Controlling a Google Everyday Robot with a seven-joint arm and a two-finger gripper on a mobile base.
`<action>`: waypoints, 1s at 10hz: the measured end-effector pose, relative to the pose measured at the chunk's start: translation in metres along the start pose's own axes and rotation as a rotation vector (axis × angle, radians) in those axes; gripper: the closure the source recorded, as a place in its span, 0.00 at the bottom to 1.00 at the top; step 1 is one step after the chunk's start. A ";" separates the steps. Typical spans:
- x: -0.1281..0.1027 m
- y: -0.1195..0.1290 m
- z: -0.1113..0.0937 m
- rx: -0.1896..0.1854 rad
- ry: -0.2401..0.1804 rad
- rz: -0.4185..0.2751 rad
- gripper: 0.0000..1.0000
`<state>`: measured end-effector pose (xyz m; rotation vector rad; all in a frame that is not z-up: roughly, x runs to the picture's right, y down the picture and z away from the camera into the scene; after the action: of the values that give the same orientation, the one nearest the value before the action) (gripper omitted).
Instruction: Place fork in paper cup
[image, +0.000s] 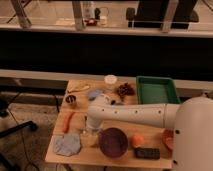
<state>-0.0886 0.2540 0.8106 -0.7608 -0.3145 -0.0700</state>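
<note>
The paper cup (110, 80) is white and round and stands upright at the back middle of the wooden table (80, 156). My white arm reaches in from the right, across the table's middle. My gripper (90, 133) points down at the table's front left, between a blue-grey cloth (67, 144) and a dark purple bowl (113, 142), well in front of the cup. I cannot make out the fork; the arm and gripper hide the tabletop beneath them.
A green tray (156, 90) sits at the back right, with a dark red cluster (125, 90) beside it. A small dark metal cup (71, 100), a light-blue item (94, 93), a yellow item (79, 88), a carrot-like stick (68, 121), an orange (137, 140) and a black block (148, 153) also lie there.
</note>
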 end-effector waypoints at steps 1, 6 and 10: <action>0.000 0.000 0.001 -0.001 0.000 -0.001 0.34; -0.002 -0.001 0.002 -0.003 -0.008 -0.008 0.56; -0.001 -0.001 0.001 -0.005 -0.001 -0.014 0.56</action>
<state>-0.0901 0.2541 0.8113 -0.7637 -0.3204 -0.0839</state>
